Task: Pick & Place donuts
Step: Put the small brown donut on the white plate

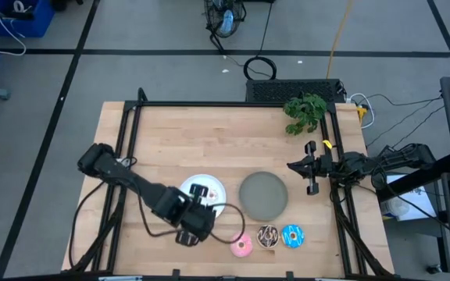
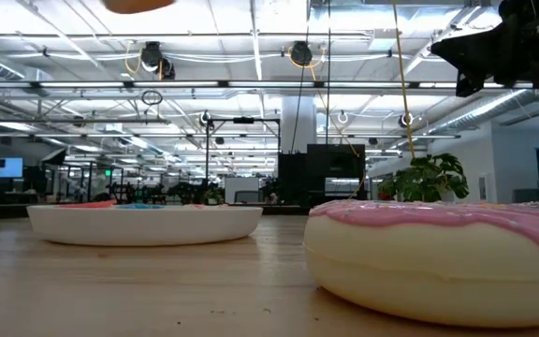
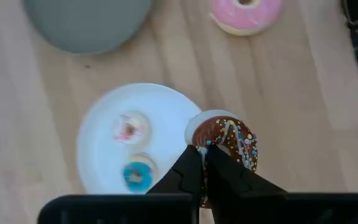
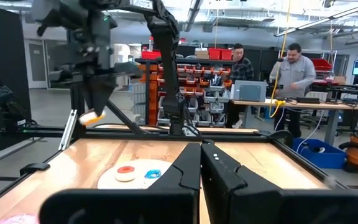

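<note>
My left hand is clenched on a small chocolate sprinkled donut, held above the rim of the white plate, where a blue donut and a white-pink donut already lie. I should move inward over bare plate, lower gently, then release. My right hand waits, shut, at the desk's right edge.

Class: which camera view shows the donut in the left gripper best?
The left wrist view: the brown sprinkled donut sits clamped in the left gripper, over the white plate. The high view hides it; the low and right wrist views show only glimpses.
</note>
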Action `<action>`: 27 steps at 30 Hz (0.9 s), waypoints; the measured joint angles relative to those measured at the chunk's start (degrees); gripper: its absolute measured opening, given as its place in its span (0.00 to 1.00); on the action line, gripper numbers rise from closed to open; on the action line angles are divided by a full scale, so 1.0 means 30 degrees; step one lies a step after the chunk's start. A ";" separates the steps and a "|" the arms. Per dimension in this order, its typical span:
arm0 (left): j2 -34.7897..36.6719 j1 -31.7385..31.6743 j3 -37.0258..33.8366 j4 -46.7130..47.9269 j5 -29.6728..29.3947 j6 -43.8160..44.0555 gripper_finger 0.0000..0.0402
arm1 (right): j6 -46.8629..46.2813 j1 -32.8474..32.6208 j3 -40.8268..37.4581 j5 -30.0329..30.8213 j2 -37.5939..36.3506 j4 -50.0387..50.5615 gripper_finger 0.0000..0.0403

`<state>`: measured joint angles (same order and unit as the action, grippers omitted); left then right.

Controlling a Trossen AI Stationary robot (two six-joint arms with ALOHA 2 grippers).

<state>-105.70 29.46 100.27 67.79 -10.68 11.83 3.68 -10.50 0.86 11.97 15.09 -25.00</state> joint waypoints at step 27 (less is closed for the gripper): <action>-0.0384 -0.3811 -0.9023 -0.8050 0.2657 -0.2512 0.04 | -0.0011 0.0000 0.0000 -0.0022 0.0211 -0.0074 0.00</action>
<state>-106.85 18.03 73.20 43.64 -2.71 4.29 3.65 -10.50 0.86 11.90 15.73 -25.22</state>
